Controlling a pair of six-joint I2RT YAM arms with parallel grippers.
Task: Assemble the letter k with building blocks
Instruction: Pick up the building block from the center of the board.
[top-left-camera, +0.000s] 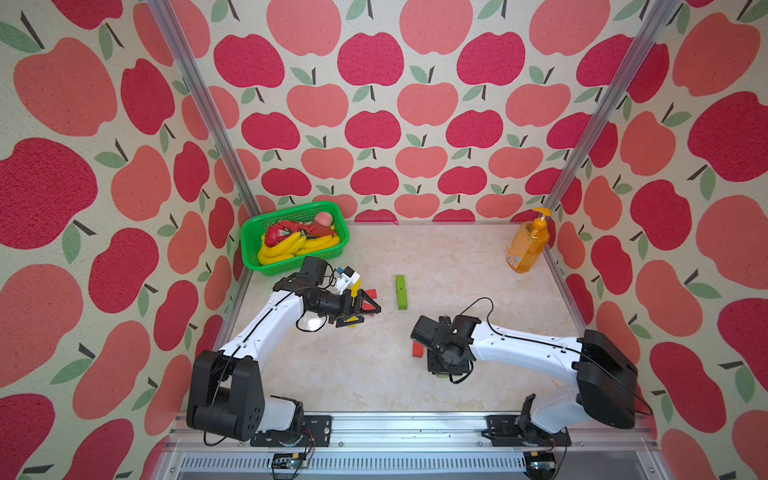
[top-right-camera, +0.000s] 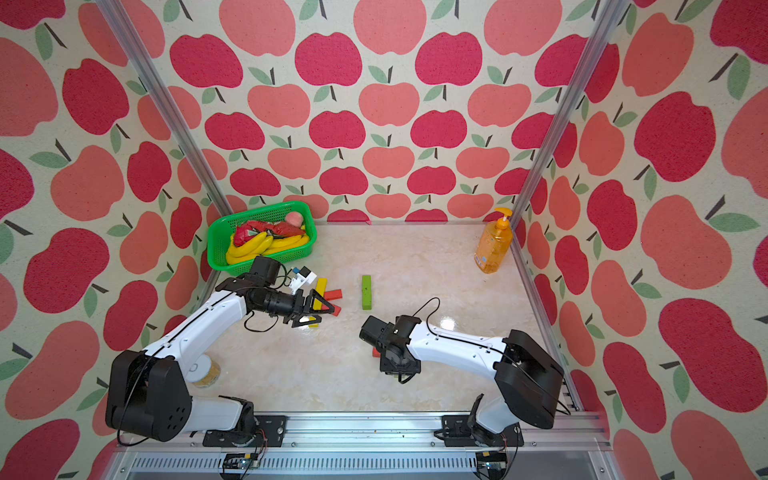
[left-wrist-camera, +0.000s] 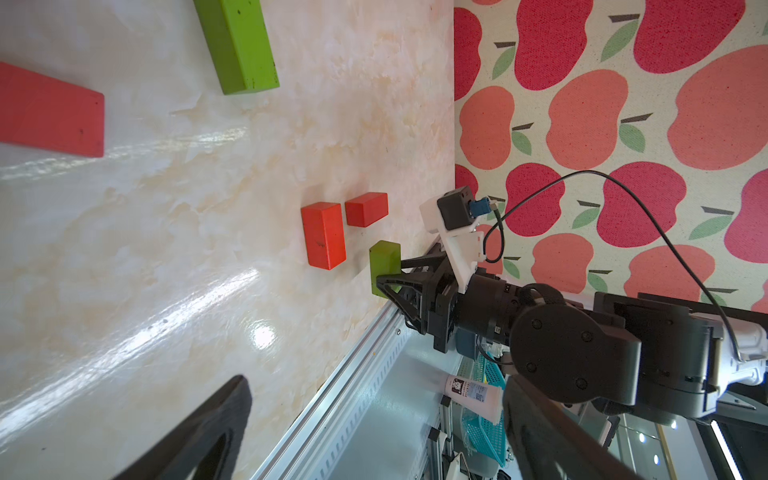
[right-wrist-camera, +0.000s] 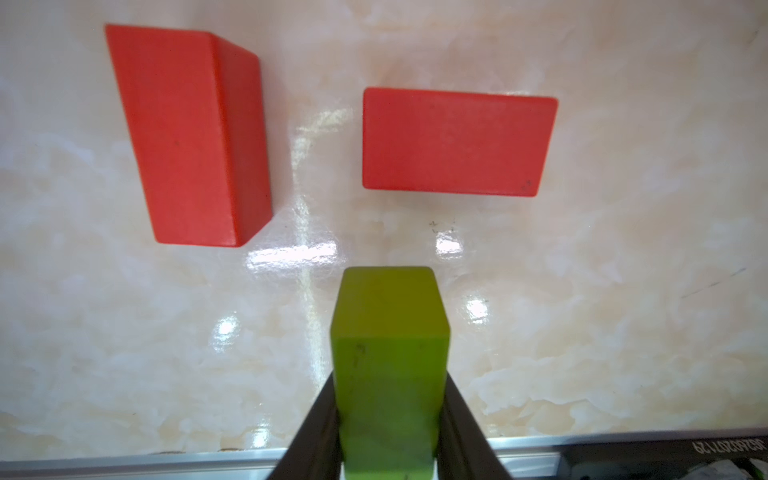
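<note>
And the right gripper clamped tight on a green brick, two red bricks near; left gripper hung wide open above a yellow brick.

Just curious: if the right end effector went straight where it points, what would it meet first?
Probably the tabletop: the right end effector points down, and the green block it grips leads.
</note>
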